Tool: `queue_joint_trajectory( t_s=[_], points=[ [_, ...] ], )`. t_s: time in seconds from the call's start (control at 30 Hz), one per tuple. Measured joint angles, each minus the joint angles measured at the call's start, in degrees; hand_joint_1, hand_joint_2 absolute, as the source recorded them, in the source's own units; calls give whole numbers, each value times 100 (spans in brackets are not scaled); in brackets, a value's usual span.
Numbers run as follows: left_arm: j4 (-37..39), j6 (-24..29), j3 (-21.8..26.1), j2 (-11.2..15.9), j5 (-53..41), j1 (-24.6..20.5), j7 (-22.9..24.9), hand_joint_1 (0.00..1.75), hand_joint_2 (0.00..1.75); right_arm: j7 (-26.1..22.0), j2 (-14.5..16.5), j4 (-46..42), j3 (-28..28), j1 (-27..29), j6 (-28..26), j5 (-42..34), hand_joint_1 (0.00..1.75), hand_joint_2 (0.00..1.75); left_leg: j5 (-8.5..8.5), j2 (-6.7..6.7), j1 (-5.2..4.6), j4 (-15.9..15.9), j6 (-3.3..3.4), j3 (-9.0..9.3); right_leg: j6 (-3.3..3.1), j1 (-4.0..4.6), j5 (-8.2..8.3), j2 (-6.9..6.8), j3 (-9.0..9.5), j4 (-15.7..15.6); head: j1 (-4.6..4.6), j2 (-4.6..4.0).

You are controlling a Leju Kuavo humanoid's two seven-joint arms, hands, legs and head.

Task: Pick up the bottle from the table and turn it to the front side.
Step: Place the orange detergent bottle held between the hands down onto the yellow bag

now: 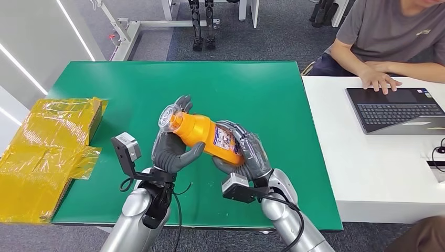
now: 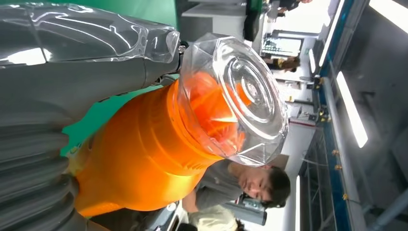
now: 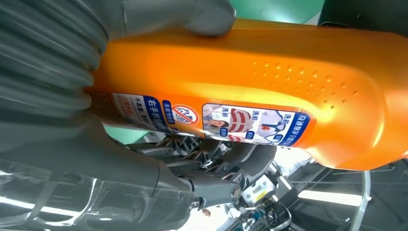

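Orange plastic bottle (image 1: 207, 135) with a clear faceted cap (image 1: 170, 118) lies tilted between both hands, lifted off the green table mat (image 1: 252, 94), cap end toward the left hand and base toward the right hand. The left hand (image 1: 172, 147) grasps the neck end, fingers curled up behind the shoulder of the bottle and thumb reaching under it. The right hand (image 1: 245, 152) grasps the base end, fingers wrapped over the printed label (image 1: 226, 142).

Left of the left hand, well apart from it, a box wrapped in crinkled yellow plastic film (image 1: 47, 152) sits at the mat's edge. Right of the right hand, past the mat, stands a white desk (image 1: 367, 168) with a dark open laptop (image 1: 396, 109); a person in a grey shirt (image 1: 393, 31) rests a hand (image 1: 379, 80) at its keyboard. A white metal frame (image 1: 152, 23) stands on the carpet beyond the table. Nothing lies on the mat directly beneath the bottle.

From the left wrist, the transparent cap (image 2: 240, 101) faces the camera, the orange neck (image 2: 144, 144) showing through it, and the side of the palm lies along the bottle's shoulder. From the right wrist, the label (image 3: 231, 120) shows small pictures and blue text strips, with a patch of raised dots (image 3: 298, 79) on the orange wall beside it; dark fingers (image 3: 226, 159) press under the bottle.
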Motion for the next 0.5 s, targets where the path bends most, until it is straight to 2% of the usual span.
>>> queue_joint_trajectory(
  t_s=[0.3,0.5],
  points=[
    [74,-51,-7,-9,28,-107,98,0,175,-57,139,627,35,-282,449,-105,175,175,2,1,0,0,-3,2,0,0,0,3,-1,1,1,0],
    [205,143,-8,-9,-166,-136,134,0,175,-79,180,820,53,-332,549,-36,175,175,2,1,0,0,-3,1,-1,0,0,3,-3,1,1,0]
  ],
)
